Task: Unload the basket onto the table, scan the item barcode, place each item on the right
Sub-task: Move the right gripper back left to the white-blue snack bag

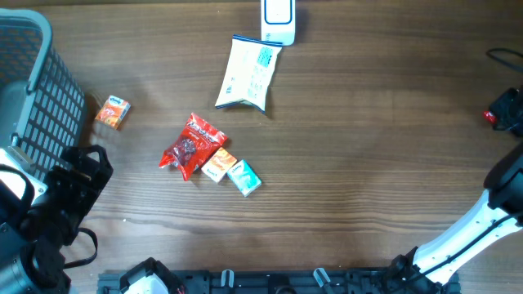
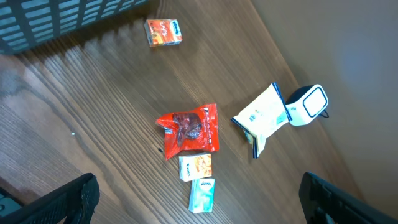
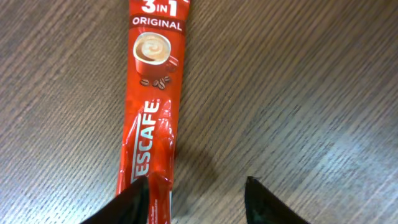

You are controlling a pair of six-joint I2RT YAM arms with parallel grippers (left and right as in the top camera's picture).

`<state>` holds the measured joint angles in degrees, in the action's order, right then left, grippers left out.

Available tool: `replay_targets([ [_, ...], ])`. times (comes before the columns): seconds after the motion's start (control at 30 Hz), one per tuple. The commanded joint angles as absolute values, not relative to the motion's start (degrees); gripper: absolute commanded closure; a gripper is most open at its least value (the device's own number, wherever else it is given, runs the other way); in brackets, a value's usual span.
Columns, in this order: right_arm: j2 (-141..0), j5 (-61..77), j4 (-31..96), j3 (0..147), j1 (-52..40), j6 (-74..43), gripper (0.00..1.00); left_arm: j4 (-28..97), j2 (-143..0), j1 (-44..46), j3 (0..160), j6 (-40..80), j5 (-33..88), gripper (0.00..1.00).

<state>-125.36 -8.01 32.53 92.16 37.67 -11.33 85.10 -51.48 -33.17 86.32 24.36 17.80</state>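
Red coffee stick (image 3: 152,106) lies flat on the wood worktop (image 3: 298,93) under your right claw (image 3: 196,186), printed side up, running lengthwise away from the claw. Right claw is released: jaws apart, the stick's near end at one finger (image 3: 134,202), the other finger clear of it with bare wood between. Can't tell whether that first finger touches the stick.

Overhead puts that arm at the worktop's right edge, well apart from the scanner (image 1: 278,20), which stands mid-way along the far edge. White pouch (image 1: 249,73) lies just in front of the scanner, its top edge right at the base.

Mid-worktop cluster: red snack packet (image 1: 192,145), small orange box (image 1: 216,166), teal box (image 1: 244,178), packed side by side in a row. Lone orange box (image 1: 112,112) sits near the grey basket (image 1: 49,90) at the left.

Left claw (image 2: 199,180) is released too: jaws wide, nothing between them, hanging above the worktop with the cluster in its view.
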Motion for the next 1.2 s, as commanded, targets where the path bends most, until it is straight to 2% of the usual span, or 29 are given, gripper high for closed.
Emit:
replay_targets([
  [0.0, -117.03, -9.39, 32.25, 92.03, 37.47, -8.95, 0.36, 84.93, -51.48, -33.56, 86.65, 24.88, 17.45, 0.0],
  [0.13, -109.93, -1.89, 31.7, 92.03, 37.47, -8.91, 0.28, 84.93, -51.48, -33.56, 86.65, 24.88, 17.45, 0.0],
  [0.23, -105.51, 14.72, 29.43, 92.03, 37.47, -7.64, 0.25, 84.93, -51.48, -33.56, 86.65, 24.88, 17.45, 0.0],
  [0.4, -103.53, 39.72, 25.06, 92.01, 34.5, -11.94, 0.1, 84.93, -51.48, -33.56, 86.65, 24.88, 17.45, 0.0],
  [0.5, -103.66, 40.42, 26.11, 92.01, 29.65, -13.19, 0.08, 84.93, -51.48, -33.56, 86.65, 24.88, 17.45, 0.0],
  [0.57, -103.66, 40.36, 27.0, 92.01, 25.45, -12.16, 0.01, 84.93, -51.48, -33.56, 86.65, 24.88, 17.45, 0.0],
  [0.83, -103.92, 35.86, 28.36, 91.88, 4.82, -12.34, 0.0, 84.93, -51.48, -33.56, 86.65, 24.88, 17.45, 0.0],
  [0.97, -106.02, 29.85, 30.35, 91.83, -3.33, -20.01, 0.0, 84.93, -51.48, -33.56, 86.65, 24.88, 17.45, 0.0],
  [1.17, -112.38, 29.39, 33.32, 91.83, -10.72, -29.8, 0.0, 84.93, -51.48, -33.56, 86.65, 24.88, 17.45, 0.0],
])
